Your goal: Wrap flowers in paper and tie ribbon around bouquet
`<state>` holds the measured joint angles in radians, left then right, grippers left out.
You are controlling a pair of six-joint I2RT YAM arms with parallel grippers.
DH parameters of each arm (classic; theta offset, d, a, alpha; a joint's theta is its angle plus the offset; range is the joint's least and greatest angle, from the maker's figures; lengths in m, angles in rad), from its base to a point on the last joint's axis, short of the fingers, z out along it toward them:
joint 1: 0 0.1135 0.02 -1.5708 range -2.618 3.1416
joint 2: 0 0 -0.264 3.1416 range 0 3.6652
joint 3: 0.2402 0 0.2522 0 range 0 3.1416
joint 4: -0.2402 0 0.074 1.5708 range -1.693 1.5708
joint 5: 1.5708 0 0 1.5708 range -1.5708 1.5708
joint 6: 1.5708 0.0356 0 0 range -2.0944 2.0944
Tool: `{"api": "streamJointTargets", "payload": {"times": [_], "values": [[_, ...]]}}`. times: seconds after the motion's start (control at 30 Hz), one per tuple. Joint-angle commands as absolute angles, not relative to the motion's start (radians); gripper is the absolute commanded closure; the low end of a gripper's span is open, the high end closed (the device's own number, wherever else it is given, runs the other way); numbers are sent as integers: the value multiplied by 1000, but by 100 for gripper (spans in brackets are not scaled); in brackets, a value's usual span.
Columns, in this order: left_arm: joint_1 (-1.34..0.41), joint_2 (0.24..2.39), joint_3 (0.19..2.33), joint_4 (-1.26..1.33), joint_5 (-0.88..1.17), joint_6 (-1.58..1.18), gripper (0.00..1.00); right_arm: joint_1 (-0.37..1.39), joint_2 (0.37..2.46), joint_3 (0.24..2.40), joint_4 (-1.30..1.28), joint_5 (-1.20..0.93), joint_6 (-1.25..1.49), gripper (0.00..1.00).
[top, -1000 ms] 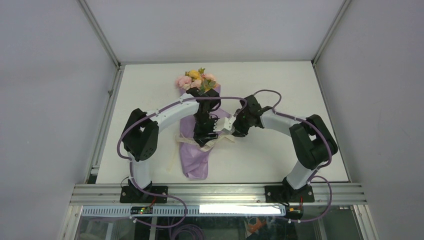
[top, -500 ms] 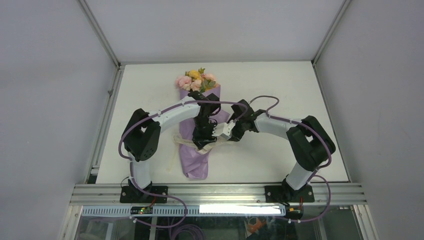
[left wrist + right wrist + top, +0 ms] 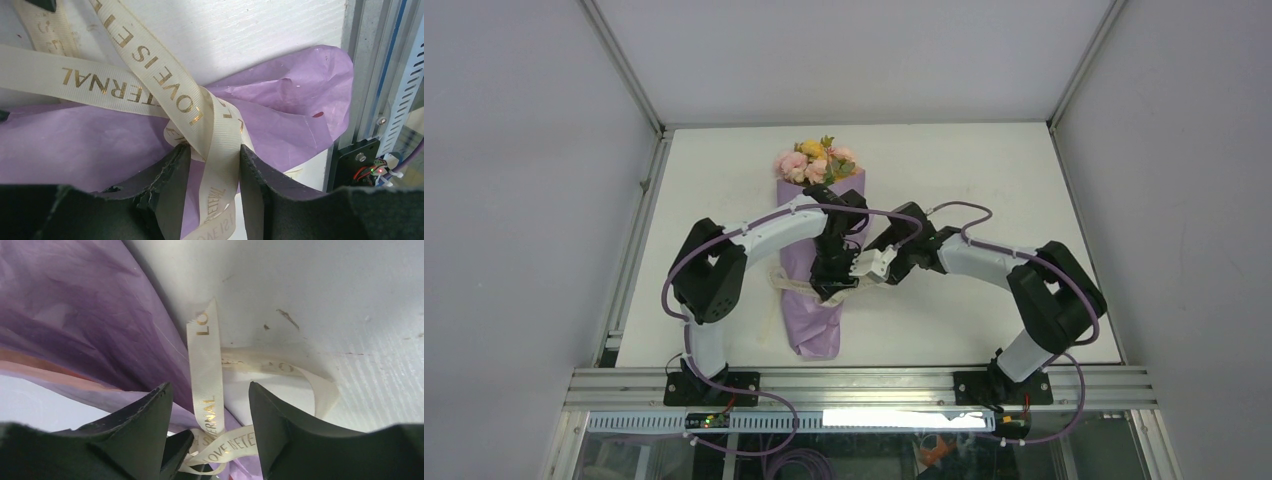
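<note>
The bouquet lies lengthwise on the white table, a cone of lilac paper [image 3: 809, 312] with the flowers [image 3: 814, 160] sticking out at its far end. A cream ribbon [image 3: 784, 282] with gold lettering crosses the cone's middle. My left gripper [image 3: 832, 288] points down at the knot; in the left wrist view the gripper [image 3: 215, 152] is shut on a ribbon [image 3: 220, 145] strand that fills the gap, over the paper [image 3: 285, 110]. My right gripper [image 3: 866, 266] sits beside it, to the right. In the right wrist view that gripper [image 3: 210, 392] stands open around a loose ribbon [image 3: 205, 375] end beside the paper [image 3: 75, 315].
The white table [image 3: 984, 200] stretches right of the bouquet. An aluminium rail [image 3: 854, 385] runs along the near edge and shows close to the cone's narrow end as the rail [image 3: 380, 75] in the left wrist view. Grey walls enclose the table.
My right gripper has opened wider and shifted left toward the knot. My left gripper's jaws have narrowed onto the ribbon strand. The bouquet has stayed in place.
</note>
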<state>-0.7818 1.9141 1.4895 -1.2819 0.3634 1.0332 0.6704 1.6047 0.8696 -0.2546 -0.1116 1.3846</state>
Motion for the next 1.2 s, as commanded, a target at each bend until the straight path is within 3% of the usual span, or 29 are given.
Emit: {"api": "streamJointTargets", "payload": {"times": [0.0,0.37,0.6,0.87,1.07,1.17], "values": [[-778,1927,1502,-1252,368,1015,59,701,1579,863,-137,-72,1475,40],[-779,1958,1533,-1252,335,1017,58,710,1694,855,-70,-81,1544,46],[-779,1975,1550,-1250,318,1012,56,705,1748,838,-47,-132,1583,65],[-777,1969,1555,-1251,333,1008,53,678,1765,821,-13,-179,1563,100],[-777,1939,1593,-1261,397,978,37,618,1687,795,-81,-140,1493,100],[-780,1942,1636,-1265,449,922,34,586,1646,790,-120,-118,1451,100]]}}
